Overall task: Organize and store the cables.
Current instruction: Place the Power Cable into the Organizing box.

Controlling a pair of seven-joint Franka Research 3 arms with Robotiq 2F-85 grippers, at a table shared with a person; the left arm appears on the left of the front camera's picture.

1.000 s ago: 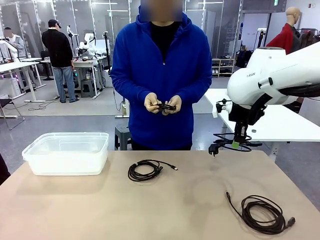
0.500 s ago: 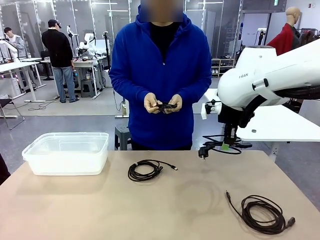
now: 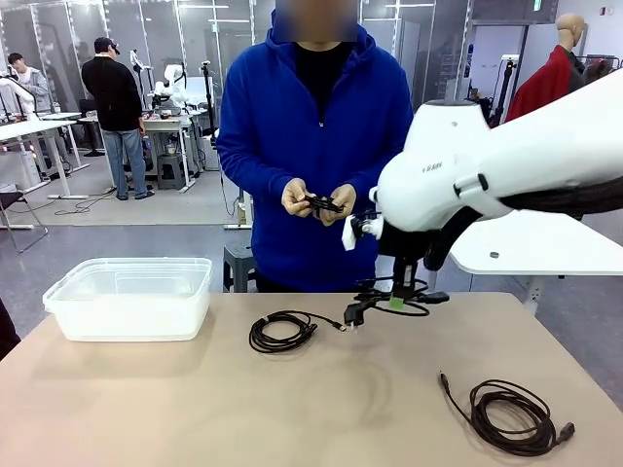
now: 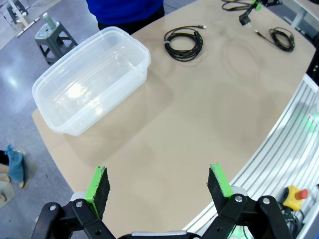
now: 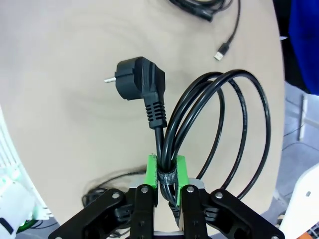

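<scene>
Front view: the tan rectangular table [image 3: 195, 409] spans the lower half of the frame. The white right arm [image 3: 467, 175] has travelled from the right edge toward the frame centre since one second ago. A person in a blue hooded top [image 3: 311, 126] stands at top centre, both hands holding a small black cable [image 3: 324, 204] at waist height, as before. The clear rectangular plastic container [image 3: 127, 316] sits at centre left, unmoved.

One loose black cable coil [image 3: 506, 446] lies at lower right; a second, tighter black coil [image 3: 275, 344] lies at centre. Neither has shifted.

The right gripper [image 5: 167, 167] has its green pads closed against the taped bundle of a looped black power cord [image 5: 172, 129]. The cord hangs above the table, and its round black plug [image 5: 144, 82] now hangs just right of the centre coil's loose connector end.

The left gripper [image 4: 159, 181] has its fingers spread wide with nothing between them, above the bare table at the lower frame.
</scene>
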